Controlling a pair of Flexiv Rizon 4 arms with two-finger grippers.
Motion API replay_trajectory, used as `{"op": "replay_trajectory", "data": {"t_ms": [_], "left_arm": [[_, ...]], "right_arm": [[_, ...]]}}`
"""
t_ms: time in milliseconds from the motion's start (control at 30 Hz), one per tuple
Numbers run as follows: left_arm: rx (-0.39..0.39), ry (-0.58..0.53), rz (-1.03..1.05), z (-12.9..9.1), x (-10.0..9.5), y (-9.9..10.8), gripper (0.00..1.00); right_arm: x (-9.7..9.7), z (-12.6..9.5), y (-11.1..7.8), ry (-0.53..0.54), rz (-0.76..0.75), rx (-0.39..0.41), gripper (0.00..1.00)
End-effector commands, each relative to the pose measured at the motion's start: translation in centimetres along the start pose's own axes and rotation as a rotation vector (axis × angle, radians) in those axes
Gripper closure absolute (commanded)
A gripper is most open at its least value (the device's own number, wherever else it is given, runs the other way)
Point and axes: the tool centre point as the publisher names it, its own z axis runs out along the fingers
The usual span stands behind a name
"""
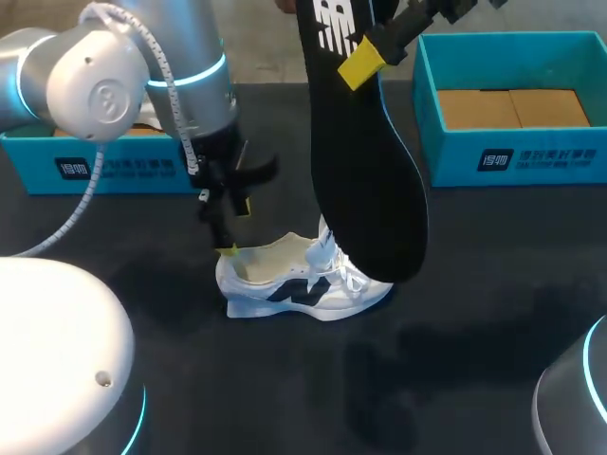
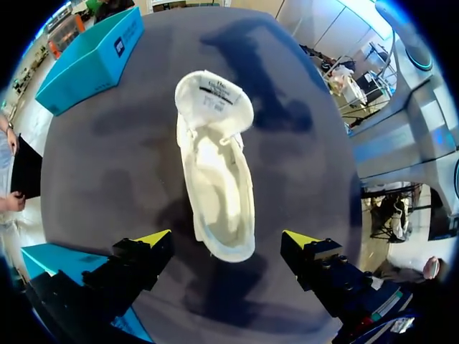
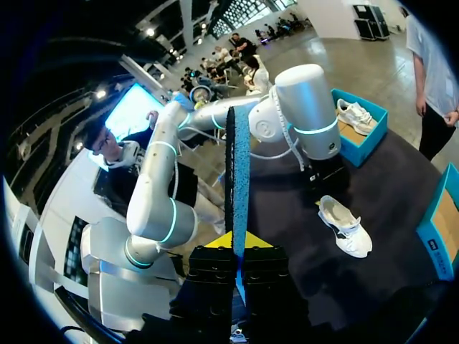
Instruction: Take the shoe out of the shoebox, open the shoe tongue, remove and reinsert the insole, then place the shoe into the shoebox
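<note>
A white sneaker [image 1: 303, 282] lies on the black table, its tongue pulled open and its inside bare [image 2: 215, 172]. My left gripper [image 1: 234, 227] hangs open just above the heel, which lies between its yellow tips [image 2: 228, 240] without touching them. High over the shoe, my right gripper [image 1: 365, 59] is shut on the heel end of the black insole [image 1: 365, 161]. The insole hangs down with its toe end well above the sneaker's laces. In the right wrist view the insole [image 3: 237, 165] stands edge-on between the closed fingers [image 3: 235, 242], with the sneaker [image 3: 346, 226] far below.
An open blue shoebox [image 1: 512, 156] with a cardboard floor stands at the back right. A second blue box [image 1: 104, 169] at the back left, behind my left arm, holds another white shoe [image 3: 355, 115].
</note>
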Motion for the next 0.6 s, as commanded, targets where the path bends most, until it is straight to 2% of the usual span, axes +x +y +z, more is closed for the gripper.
{"op": "replay_trajectory", "data": {"t_ms": [33,300,600], "left_arm": [[0.003,-0.019,-0.009,0.7,-1.2,-1.7,0.0],[0.007,-0.048,-0.022,2.8,-3.0,-4.5,0.0],[0.035,-0.069,-0.062,6.2,-5.1,-5.9,0.0]], "right_arm": [[0.0,0.1,0.2,-0.001,0.002,0.003,1.0],[0.0,0.1,0.2,-0.001,0.002,0.003,1.0],[0.0,0.1,0.2,-0.001,0.002,0.003,1.0]]}}
